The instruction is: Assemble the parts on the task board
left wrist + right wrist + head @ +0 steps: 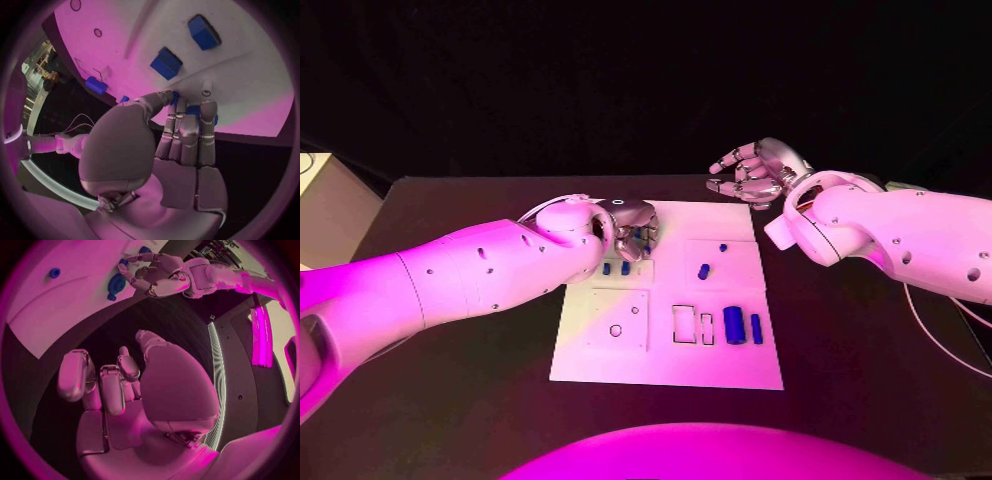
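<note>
L hand (629, 228) down at task board (733, 360) top-left corner, pinching small blue part (175, 96). R hand (756, 172) raised upper right off board, fingers loosely curled, holding nothing.

We seem to be in a robotics lab: a black table (473, 330) before black drapes, cluttered shelving beyond the left hand (144, 150)

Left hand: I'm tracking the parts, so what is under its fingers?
The left hand reaches onto the task board; a blue part shows at its fingertips. Whether it grips it is hidden.
</note>
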Tool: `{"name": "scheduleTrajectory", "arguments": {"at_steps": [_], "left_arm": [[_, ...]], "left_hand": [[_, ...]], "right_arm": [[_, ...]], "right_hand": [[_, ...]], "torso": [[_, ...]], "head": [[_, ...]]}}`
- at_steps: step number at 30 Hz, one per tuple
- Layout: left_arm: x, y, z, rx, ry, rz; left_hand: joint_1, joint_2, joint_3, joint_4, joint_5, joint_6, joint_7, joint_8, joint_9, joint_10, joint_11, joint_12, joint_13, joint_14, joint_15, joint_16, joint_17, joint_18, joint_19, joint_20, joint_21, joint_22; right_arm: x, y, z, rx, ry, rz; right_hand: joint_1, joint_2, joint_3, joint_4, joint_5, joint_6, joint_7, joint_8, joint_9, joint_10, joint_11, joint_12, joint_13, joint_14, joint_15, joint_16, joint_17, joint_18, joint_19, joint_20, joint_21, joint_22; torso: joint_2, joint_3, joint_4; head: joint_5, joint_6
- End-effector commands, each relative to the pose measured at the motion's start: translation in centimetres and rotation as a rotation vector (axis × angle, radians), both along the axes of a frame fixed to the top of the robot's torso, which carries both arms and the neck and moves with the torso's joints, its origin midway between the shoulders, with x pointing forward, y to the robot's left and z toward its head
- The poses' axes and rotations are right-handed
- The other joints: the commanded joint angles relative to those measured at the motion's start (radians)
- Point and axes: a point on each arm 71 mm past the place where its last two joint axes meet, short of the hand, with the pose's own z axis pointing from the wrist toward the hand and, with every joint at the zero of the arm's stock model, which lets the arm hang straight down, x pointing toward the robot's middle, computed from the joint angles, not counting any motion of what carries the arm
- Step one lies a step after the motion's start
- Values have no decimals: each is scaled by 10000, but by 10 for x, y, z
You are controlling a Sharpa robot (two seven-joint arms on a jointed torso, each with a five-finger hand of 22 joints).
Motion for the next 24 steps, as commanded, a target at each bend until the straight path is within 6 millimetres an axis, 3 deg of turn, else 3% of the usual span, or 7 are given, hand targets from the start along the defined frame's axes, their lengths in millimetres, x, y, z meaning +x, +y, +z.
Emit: {"name": "scheduleTrajectory", "arguments": {"at_steps": [1,15,24], "left_arm": [[0,0,1,-152,-18,-42],[-2,11,11,-1183,-415,150],[-10,30,29,-1872,-145,387]], "left_hand": [[33,178,88,-82,-56,123,-9,-86,61,261,-21,-255,-66,91,-24,42,49,-111,105,-7,109,117],[56,180,347,-437,-43,250,59,-435,98,776,30,-1147,-180,265,5,105,126,-174,359,-18,478,516],[6,161,341,-453,-51,306,63,-464,113,863,32,-1239,-173,278,11,108,94,-187,398,-9,530,578]], "right_arm": [[-1,2,0,1,-53,167],[-1,1,1,3,-59,169],[-1,-1,0,-9,-58,124]], "right_hand": [[-79,-44,33,3,59,-67,17,-5,-9,-55,22,-36,-8,412,8,-52,786,76,-60,-13,-31,355],[-86,-43,51,5,60,-58,15,3,-7,-12,19,-6,19,417,5,-51,794,73,-51,-16,-28,356],[-86,-43,51,5,60,-58,15,3,-7,-12,19,-6,19,417,5,-51,794,73,-51,-16,-28,356]], "torso": [[0,-2,4],[-5,-1,-5],[-53,1,63]], "head": [[-9,16],[-36,64],[-50,83]]}}
